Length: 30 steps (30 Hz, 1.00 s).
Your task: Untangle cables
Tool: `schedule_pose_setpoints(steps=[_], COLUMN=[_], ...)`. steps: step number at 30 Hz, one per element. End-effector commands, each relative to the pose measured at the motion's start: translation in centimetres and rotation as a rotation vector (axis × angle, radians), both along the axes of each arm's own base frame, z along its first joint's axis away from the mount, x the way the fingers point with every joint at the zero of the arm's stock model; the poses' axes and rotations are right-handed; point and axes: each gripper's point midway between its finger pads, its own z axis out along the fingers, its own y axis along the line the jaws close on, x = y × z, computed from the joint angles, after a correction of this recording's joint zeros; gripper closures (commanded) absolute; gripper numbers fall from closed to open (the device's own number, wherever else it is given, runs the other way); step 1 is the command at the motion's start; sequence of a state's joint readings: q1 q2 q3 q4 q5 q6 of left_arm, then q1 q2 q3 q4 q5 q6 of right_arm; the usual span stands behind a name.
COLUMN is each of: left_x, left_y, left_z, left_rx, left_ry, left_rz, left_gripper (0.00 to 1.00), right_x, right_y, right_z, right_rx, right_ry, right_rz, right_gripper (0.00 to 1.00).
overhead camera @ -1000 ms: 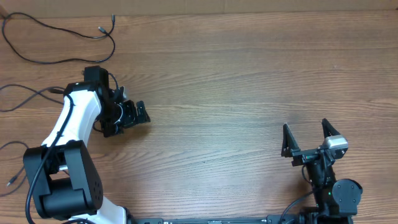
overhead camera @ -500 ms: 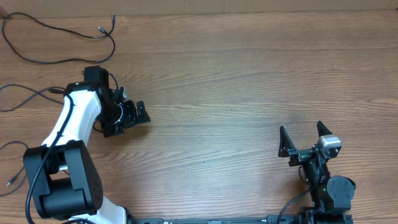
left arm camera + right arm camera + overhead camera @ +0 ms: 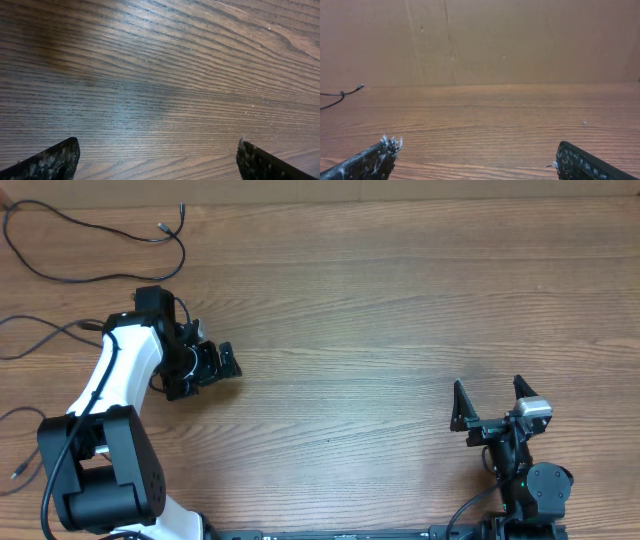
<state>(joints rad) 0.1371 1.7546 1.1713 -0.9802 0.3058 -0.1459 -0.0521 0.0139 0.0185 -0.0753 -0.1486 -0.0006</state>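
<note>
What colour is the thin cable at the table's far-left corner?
Black. The cable shows best in the overhead view.

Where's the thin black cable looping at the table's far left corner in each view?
Overhead: thin black cable, top left corner.
Left wrist: not in it.
Right wrist: far left edge, plug tip pointing right; likely the same cable.
Shared landmark: brown wood-grain tabletop, in all three.

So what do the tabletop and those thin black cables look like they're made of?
Table: wood or wood-look laminate, matt brown, with long grain lines visible. Cables: probably rubber or plastic sheathing, black, lying in soft loose curves.
</note>
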Motion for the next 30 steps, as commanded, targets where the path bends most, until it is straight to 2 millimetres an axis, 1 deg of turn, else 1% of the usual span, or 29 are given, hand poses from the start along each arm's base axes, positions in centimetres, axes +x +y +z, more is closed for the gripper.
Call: schedule_pose_setpoints(steps=[1, 23, 25, 26, 30], left_x=[0.3, 0.1, -0.1, -0.1, 0.8], left_y=[0.0, 0.0, 0.0, 0.0, -0.2], left_z=[0.1, 0.2, 0.5, 1.0, 3.5], left_rx=[0.004, 0.003, 0.003, 0.005, 0.028], left_ry=[-0.009, -0.002, -0.006, -0.024, -0.235], left_rz=[-0.02, -0.021, -0.02, -0.019, -0.023], left_gripper=[0.0, 0.0, 0.0, 0.0, 0.0], right_x=[0.0, 0.0, 0.0, 0.0, 0.0], right_y=[-0.3, -0.3, -0.3, -0.3, -0.3], right_z=[-0.2, -0.2, -0.2, -0.2, -0.2], right_rx=[-0.005, -0.005, -0.005, -0.005, -0.005], right_ry=[-0.004, -0.004, -0.004, -0.004, -0.004], right_rz=[-0.017, -0.017, -0.017, -0.017, -0.017], right_gripper=[0.0, 0.0, 0.0, 0.0, 0.0])
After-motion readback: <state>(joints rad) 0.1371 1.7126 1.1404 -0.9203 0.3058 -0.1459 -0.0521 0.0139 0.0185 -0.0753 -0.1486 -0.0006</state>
